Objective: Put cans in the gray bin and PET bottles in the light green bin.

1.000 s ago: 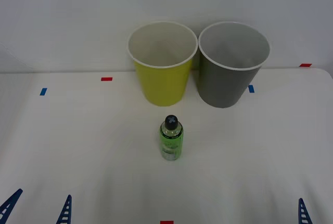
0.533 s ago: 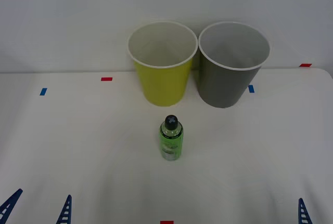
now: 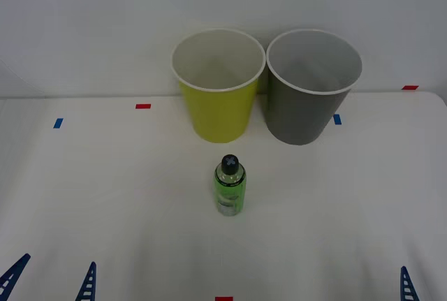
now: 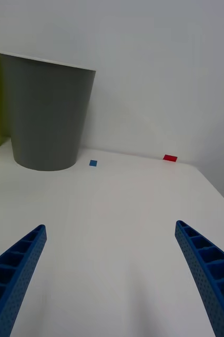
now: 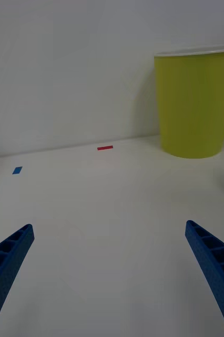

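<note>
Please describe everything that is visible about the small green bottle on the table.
The small clear plastic bottle has a bright green label, greenish drink inside and a black screw cap. It stands upright and capped on the white table, alone near the middle, in front of the yellow-green bin. Only the table touches it.

You have two bins: one light green bin at 9 o'clock of one gray bin. You have one PET bottle. You also have three red tape marks and two blue tape marks.
</note>
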